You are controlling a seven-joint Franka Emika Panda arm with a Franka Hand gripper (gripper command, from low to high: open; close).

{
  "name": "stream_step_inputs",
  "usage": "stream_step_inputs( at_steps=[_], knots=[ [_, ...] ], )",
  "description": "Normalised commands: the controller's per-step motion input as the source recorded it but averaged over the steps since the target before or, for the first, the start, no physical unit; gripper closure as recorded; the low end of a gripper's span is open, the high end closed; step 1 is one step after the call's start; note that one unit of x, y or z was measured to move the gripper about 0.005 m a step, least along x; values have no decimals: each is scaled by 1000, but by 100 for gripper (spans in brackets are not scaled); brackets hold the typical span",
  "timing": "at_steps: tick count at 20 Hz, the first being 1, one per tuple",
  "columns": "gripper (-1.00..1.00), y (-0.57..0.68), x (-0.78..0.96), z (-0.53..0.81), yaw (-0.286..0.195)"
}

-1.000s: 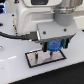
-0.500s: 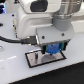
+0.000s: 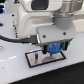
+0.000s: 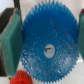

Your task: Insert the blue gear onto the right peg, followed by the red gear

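I see the gripper (image 3: pixel 54 49) clamped on the blue gear (image 4: pixel 48 46), holding it low over the plate (image 3: pixel 35 60). The red gear (image 4: pixel 20 78) peeks out beneath it in the wrist view.

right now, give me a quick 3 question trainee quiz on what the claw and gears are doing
1. True or false: the claw is shut on the red gear.
2. Multiple choice: in the exterior view, the blue gear is (A) lying on the white table, far from the plate, (B) held over the grey plate, (C) out of view.
3. Fill in: in the wrist view the red gear shows only at the picture's ____.

Key: 1 false, it is shut on the blue gear. 2 B. 3 edge.
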Motion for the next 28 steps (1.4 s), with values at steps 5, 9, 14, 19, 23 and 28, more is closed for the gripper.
stream_step_inputs(
  at_steps=[5,9,14,19,23,28],
  knots=[
    [100,6,41,-17,0],
    [100,-29,14,-129,0],
    [100,19,2,-111,0],
    [100,6,178,-288,0],
    [100,0,196,-235,0],
    [-100,81,115,-70,0]
  ],
)
